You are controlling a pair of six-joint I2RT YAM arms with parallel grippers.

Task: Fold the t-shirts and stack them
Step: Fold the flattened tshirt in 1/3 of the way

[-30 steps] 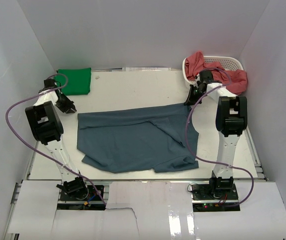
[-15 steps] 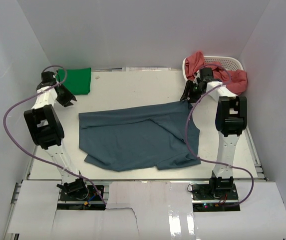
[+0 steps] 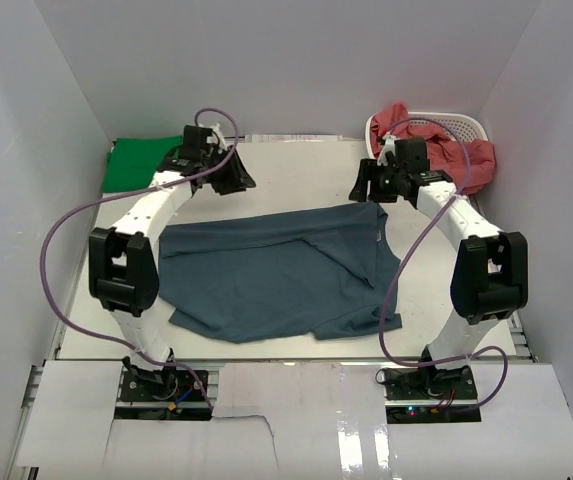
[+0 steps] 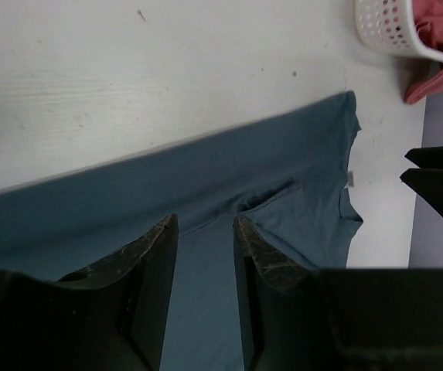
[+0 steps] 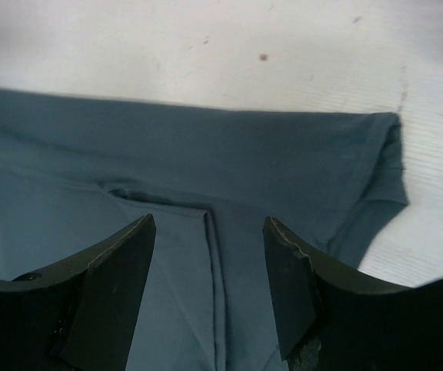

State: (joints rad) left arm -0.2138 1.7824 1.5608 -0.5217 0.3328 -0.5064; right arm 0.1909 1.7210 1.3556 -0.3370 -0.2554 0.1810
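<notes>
Below both pincers, a little toward the arm bases, lies the slate blue t-shirt (image 3: 276, 275), spread on the table (image 3: 296, 160) with its long axis running from one arm's side to the other. Its far edge passes crosswise beneath the left pincer (image 3: 234, 178) and the right pincer (image 3: 364, 186). The right one hangs close by the far right corner, the left one well in from the left corner. Both stand released, fingers apart, with only cloth showing through each gap. I judge that the coming move turns on that far edge, with each pincer dropping onto it and the right arm the nearer to a corner. The shirt looks part-folded rather than flat: a diagonal flap crosses its middle, a seam runs under the right pincer, and the near hem is rumpled. Out beyond the left pincer sits the green t-shirt (image 3: 131, 168), and behind the right pincer the salmon t-shirts (image 3: 474, 160) spill over the basket (image 3: 456, 122).
</notes>
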